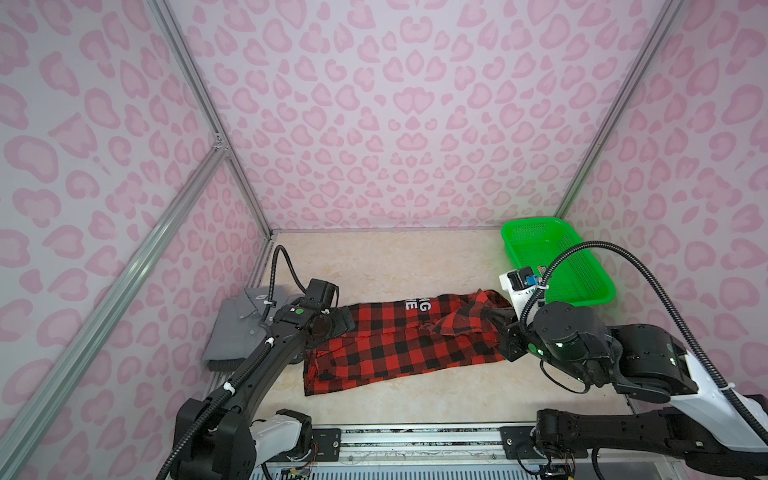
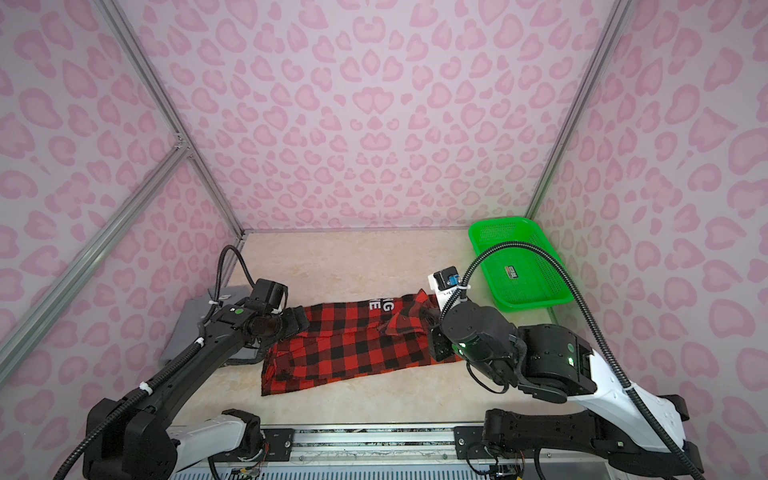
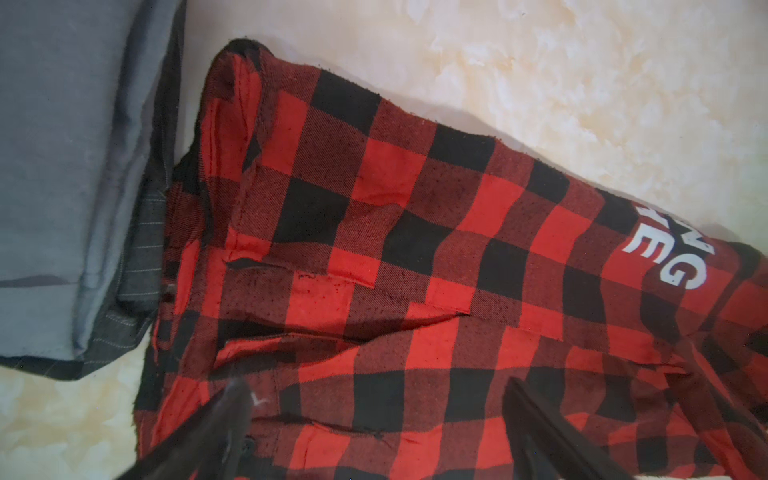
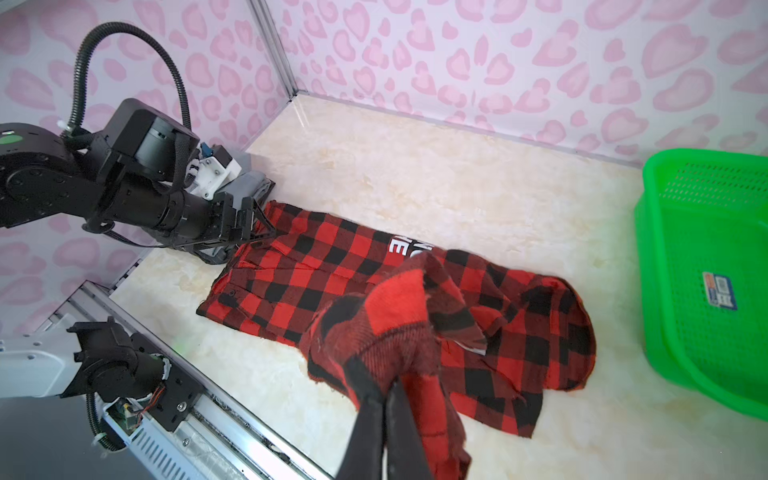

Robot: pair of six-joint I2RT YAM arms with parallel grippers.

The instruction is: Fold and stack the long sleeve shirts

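In both top views the checked shirt (image 1: 399, 345) (image 2: 345, 347) lies stretched across the middle of the table (image 1: 395, 266) (image 2: 332, 266). Its long side runs from the left edge toward the right edge, and white letters (image 1: 417, 306) show on its far side. The grey shirt (image 1: 237, 328) (image 2: 187, 328) lies folded at the left edge, just beside the checked shirt's left end. A green basket (image 1: 536, 239) (image 2: 511, 245) stands in the far right corner. The left gripper (image 1: 343, 321) (image 2: 298, 322) hangs over the checked shirt's left end, jaws spread wide and empty. The right gripper (image 1: 498, 316) (image 2: 430, 316) sits at the shirt's bunched right end, its jaws largely hidden by the arm.

In the left wrist view the fingers (image 3: 232, 411) of the left gripper (image 3: 376, 386) stand far apart above the checked shirt (image 3: 395, 249). They do not touch the cloth. The grey shirt (image 3: 54, 166) lies right alongside, and bare table (image 3: 582, 83) shows beyond.

In the right wrist view the right gripper (image 4: 390, 390) is clenched on a fold of the checked shirt (image 4: 316, 270), which rises in a peak off the table (image 4: 415, 166) while the rest lies flat. The left gripper (image 4: 259, 226) stands released over the far end, with the grey shirt (image 4: 249, 183) behind it. The basket (image 4: 706, 332) stands near the shirt's other end.
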